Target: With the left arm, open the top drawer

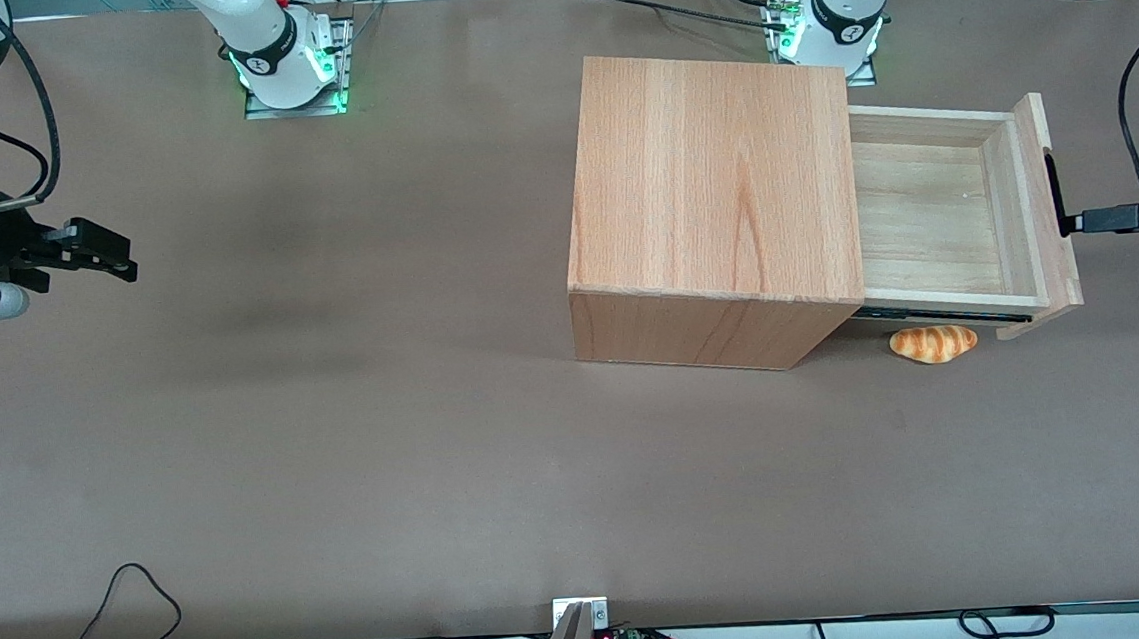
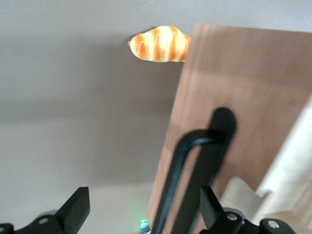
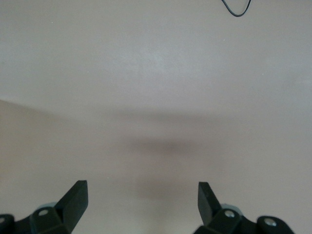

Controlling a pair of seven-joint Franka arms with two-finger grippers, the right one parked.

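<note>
1. Nearest the front camera, the brown table [image 1: 338,456] lies bare across a wide stretch, with cables hanging at its near edge.
2. A small striped bread roll [image 1: 933,343] lies on the table just beside the cabinet's near corner, under the near side of the pulled-out drawer; the left wrist view shows it too [image 2: 160,44], by the edge of the front panel.
3. The wooden cabinet [image 1: 711,199] stands toward the working arm's end of the table.
4. The top drawer [image 1: 928,219] is pulled well out of the cabinet, its light-wood tray open to view with nothing visible inside, and its front panel faces the working arm.
5. The black bar handle [image 2: 195,180] runs along that panel.
6. The left arm's gripper [image 1: 1089,220] is at the handle, right in front of the panel. Its fingers [image 2: 75,209] stand wide apart and grip nothing; the handle lies between them, close to one finger.
7. Farthest from the camera, the left arm's base [image 1: 834,20] stands close to the cabinet's edge.
</note>
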